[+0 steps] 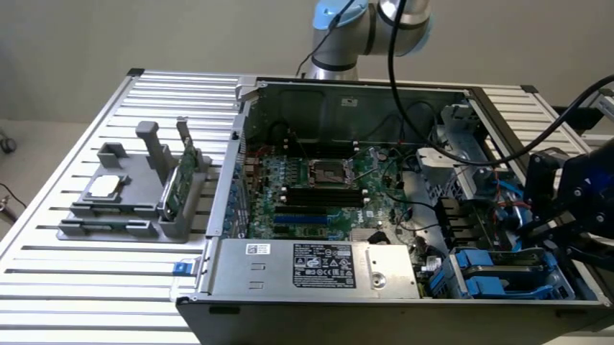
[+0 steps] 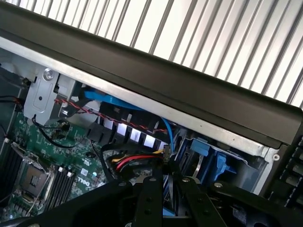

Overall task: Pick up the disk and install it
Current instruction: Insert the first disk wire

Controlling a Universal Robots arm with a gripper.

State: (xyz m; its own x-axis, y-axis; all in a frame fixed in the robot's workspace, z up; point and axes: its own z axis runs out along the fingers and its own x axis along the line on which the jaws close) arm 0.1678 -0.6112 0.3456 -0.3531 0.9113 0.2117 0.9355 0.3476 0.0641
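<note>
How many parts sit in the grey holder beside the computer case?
2. A square silver chip lies flat toward the exterior view's left; a thin green circuit card stands on edge on the side nearer the case. Posts on the holder could hide something small.

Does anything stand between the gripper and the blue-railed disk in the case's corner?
Nothing visibly does. The gripper hangs just above the disk; a red-and-yellow cable bundle and a blue cable run close beside it.
</note>
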